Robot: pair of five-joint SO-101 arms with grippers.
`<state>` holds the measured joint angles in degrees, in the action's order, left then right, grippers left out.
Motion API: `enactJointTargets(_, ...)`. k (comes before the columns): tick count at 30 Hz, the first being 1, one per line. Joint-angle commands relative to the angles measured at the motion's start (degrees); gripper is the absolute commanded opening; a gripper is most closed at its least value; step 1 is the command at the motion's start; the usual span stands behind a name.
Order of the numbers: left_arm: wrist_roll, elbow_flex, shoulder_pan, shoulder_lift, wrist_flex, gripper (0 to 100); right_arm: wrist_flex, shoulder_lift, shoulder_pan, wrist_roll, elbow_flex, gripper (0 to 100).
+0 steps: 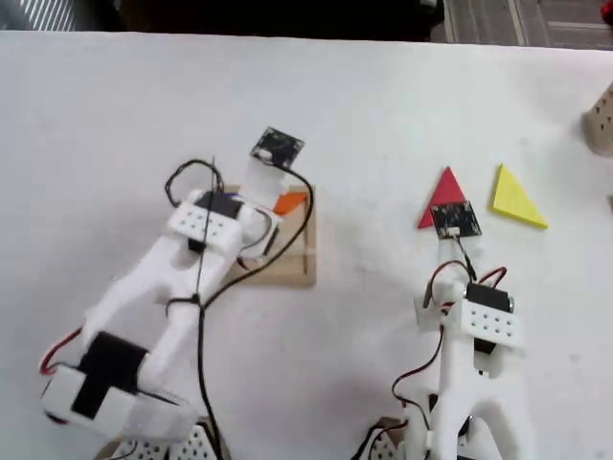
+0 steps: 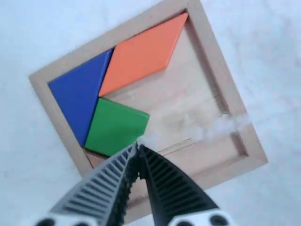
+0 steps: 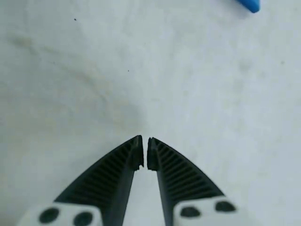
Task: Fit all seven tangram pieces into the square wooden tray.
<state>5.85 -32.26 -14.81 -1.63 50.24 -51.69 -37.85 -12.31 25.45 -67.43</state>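
The square wooden tray (image 2: 219, 70) holds a blue triangle (image 2: 77, 94), an orange parallelogram (image 2: 141, 54) and a green square (image 2: 115, 125); the rest of its floor is bare wood. My left gripper (image 2: 138, 150) is shut and empty, its tips just above the green square's corner. In the high view the left arm (image 1: 206, 225) covers most of the tray (image 1: 287, 273), with the orange piece (image 1: 290, 202) showing. A red triangle (image 1: 445, 192) and a yellow triangle (image 1: 517, 196) lie to the right. My right gripper (image 3: 145, 153) is shut over bare table, near a blue piece (image 3: 248, 4).
The right arm (image 1: 484, 321) stands near the table's front, its wrist just in front of the red triangle. A wooden object (image 1: 601, 120) sits at the far right edge. Open white table stretches behind the tray and between the two arms.
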Motion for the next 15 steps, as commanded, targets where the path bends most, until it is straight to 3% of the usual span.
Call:
enactJointTargets(1,0.35,-4.48,1.1,-7.78,-10.11,2,0.92,-1.19,-0.22,0.62,0.35,1.8)
enactJointTargets(4,-1.05,-4.92,1.1,-4.53,-18.64,2,0.92,-1.19,-0.22,0.62,0.26,1.8)
enactJointTargets(6,-4.4,-2.02,1.1,-0.13,-19.34,2,0.92,-1.19,-0.22,0.62,0.26,1.8)
enactJointTargets(10,-4.75,6.33,1.01,8.92,-14.68,2,0.92,-1.19,-0.22,0.62,0.26,1.8)
enactJointTargets(15,1.23,12.31,0.48,13.05,-5.1,2,0.92,-1.19,-0.22,0.62,0.26,1.8)
